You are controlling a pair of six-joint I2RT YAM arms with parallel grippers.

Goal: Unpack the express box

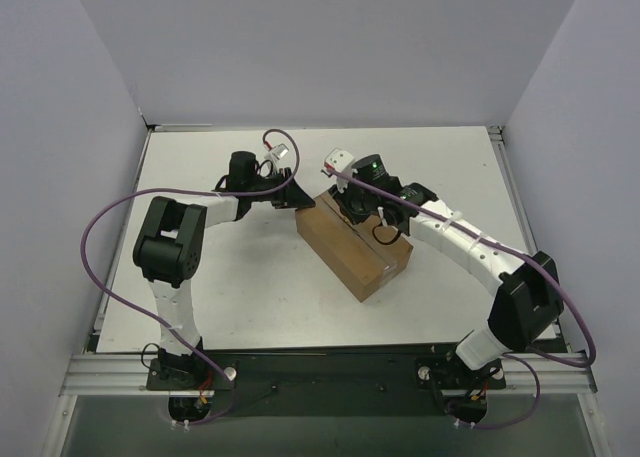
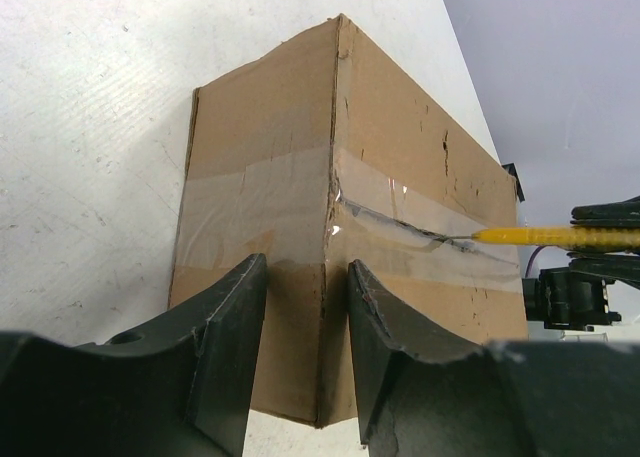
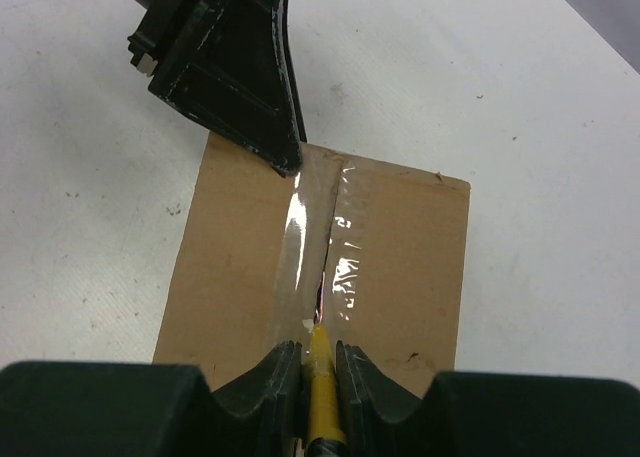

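Right now I am seeing the express box lying flat around the middle of the surface. Its long axis is running diagonally, one end pointing toward the far left corner and the other toward the near right corner. My right end effector is clenching a yellow knife, whose tip is sitting in the taped seam along the top. My left end effector is standing released, fingers parted against the box's far-left end.
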